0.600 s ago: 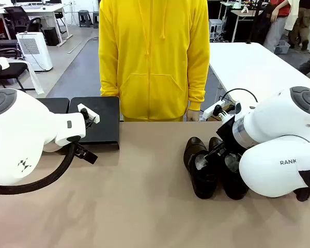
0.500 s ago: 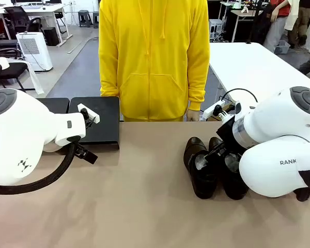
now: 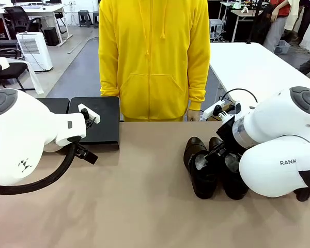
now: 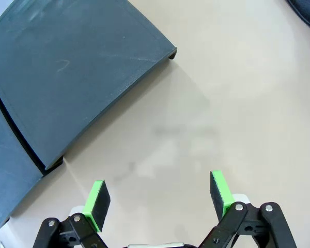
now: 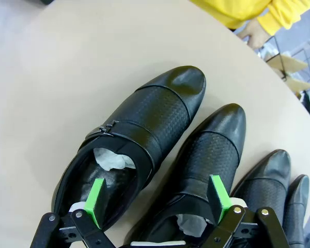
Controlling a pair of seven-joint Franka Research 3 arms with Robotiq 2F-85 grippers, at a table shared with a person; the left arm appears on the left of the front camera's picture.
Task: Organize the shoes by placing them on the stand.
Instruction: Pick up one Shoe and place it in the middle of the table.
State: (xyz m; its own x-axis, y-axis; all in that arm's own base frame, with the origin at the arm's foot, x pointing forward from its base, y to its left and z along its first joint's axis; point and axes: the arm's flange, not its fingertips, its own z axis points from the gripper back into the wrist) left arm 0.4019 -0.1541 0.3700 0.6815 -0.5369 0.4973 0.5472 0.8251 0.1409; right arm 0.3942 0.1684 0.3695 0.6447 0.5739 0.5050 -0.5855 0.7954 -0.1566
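Shoes not yet lifted, both tools open

Right tool (image 5: 157,194) hangs just above the shoes (image 5: 144,119), its green pads (image 5: 96,199) spread wide with nothing gripped. In its wrist view one pad stands over the paper-stuffed opening of the left-hand shoe, the other over the opening of the shoe beside it. Four shoes lie close side by side on the right part of the table (image 3: 144,206), toes pointing away from the tool. Left tool (image 4: 159,196) is just as wide and empty, hovering over bare table just beside a corner of the stand (image 4: 67,77). The stand lies at the far left of the table, two dark panels joined, with no shoe on it. Beyond the far edge a person (image 3: 154,57) in a yellow hooded top stands by, one hand (image 5: 253,33) hanging near the table's edge.

This looks like the first pick, still at the approach. The next move calls for the right tool to settle on a single shoe, not straddle two, then descend and close. The shoes lie so tight that a neighbour could be dragged along.

Against the front view of half a second ago, nothing has shifted: both arms keep the same pose and the shoes lie as they did.
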